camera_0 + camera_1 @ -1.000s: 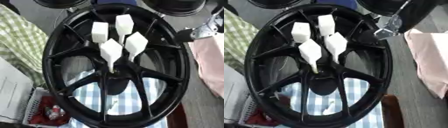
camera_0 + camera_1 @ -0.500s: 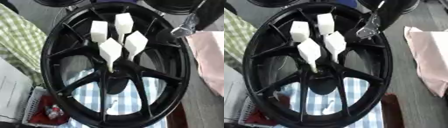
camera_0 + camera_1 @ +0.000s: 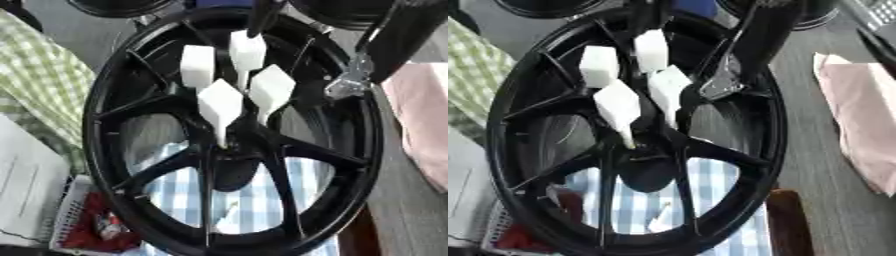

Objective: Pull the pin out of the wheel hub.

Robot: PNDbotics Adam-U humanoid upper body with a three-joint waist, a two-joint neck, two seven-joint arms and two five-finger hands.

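Where the view begins at the left, a green-and-white checked cloth (image 3: 48, 85) lies beside the rim, with a pale flat box (image 3: 26, 190) below it and a white wire basket holding red items (image 3: 96, 227) at the lower left.

Centre: a large glossy black spoked wheel hub (image 3: 114, 150) fills most of the view, standing over a blue-and-white checked cloth (image 3: 241, 200) seen through its lower openings. Four white block-headed pins stand in the hub's middle region: one upper-left pin (image 3: 197, 67), one top pin (image 3: 248, 50), one nearest pin (image 3: 220, 105) with its thin stem reaching down to the hub centre, and one right pin (image 3: 271, 89).

Right: the right hand (image 3: 348, 82), black arm with a silver part at its end, hangs over the upper right rim, near the right pin but apart from it; whether its fingers are spread or curled cannot be told. A pink folded cloth (image 3: 424, 120) lies on the grey bench (image 3: 833, 215) at far right.
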